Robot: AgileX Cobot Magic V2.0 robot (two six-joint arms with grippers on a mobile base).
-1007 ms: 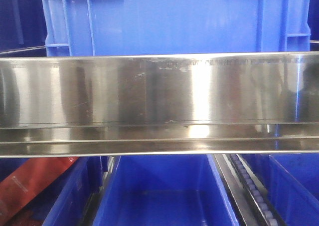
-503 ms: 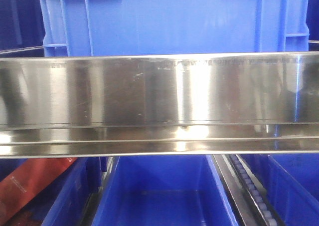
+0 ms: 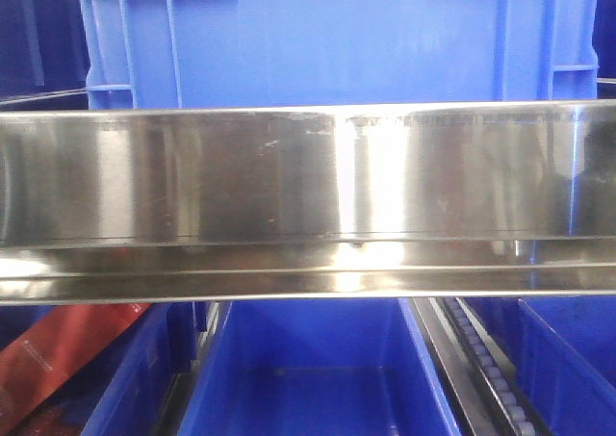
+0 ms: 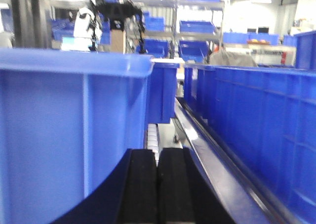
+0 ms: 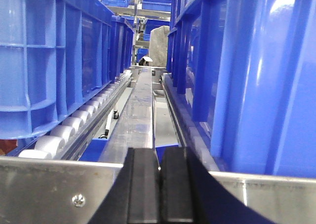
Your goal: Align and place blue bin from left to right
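The large bright-blue rectangular plastic bin sits on the upper level just behind the wide polished steel rail that crosses the front view, its glossy front panel rising above the rail and its ribbed corners showing at both ends. Below the rail, an open darker blue plastic bin stands centred, with a strip of small white conveyor rollers just to its right and a red flat package in the neighbouring bin to its left.

In the left wrist view, the left gripper has its black pads pressed together with nothing between them, in the gap between two blue crate walls. In the right wrist view, the right gripper likewise has its pads together and empty, in front of a steel rail, between rows of blue crates on roller tracks.
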